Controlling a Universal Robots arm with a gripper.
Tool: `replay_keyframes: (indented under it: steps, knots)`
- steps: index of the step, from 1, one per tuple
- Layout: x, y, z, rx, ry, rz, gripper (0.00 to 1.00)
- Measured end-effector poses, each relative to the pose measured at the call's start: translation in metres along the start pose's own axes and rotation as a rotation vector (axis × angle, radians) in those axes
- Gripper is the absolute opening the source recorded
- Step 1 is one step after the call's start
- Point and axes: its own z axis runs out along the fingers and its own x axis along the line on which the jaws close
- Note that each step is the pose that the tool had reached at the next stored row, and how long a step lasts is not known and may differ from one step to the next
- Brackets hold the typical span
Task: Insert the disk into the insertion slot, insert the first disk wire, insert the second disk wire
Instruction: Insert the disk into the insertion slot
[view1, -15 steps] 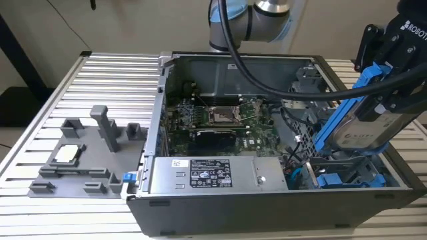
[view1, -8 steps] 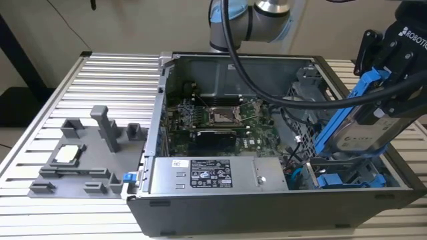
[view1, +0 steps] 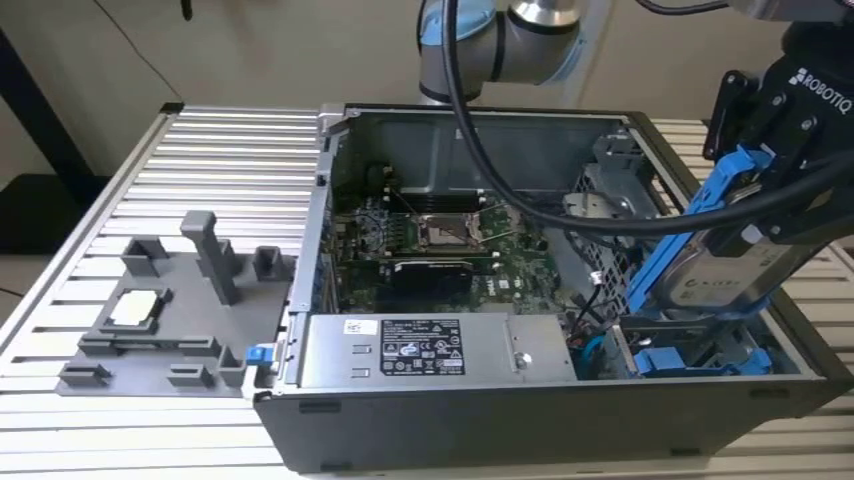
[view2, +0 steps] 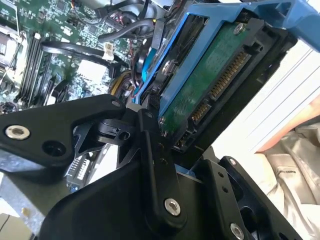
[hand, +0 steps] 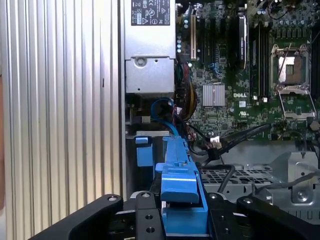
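The disk, silver-grey in a bright blue carrier frame, hangs tilted over the corner of the open computer case at the exterior view's right. My gripper is shut on its upper part. The disk's lower end points down at the insertion slot, a bay with blue fittings in the grey perforated cage, and stands just above it. In the second wrist view the disk's green circuit side and connector face the camera between the black fingers. In the first wrist view the blue carrier edge runs out from the gripper.
A grey labelled power-supply box lies beside the cage, with the motherboard and its CPU socket behind. Loose black and blue cables crowd the gap near the slot. A grey fixture stands on the slatted table.
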Motion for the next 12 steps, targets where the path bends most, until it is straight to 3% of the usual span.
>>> replay_keyframes:
  steps: [12]
  knots:
    - [0.0106, -0.0024, 0.0097, 0.0030, -0.0002, -0.003, 0.33]
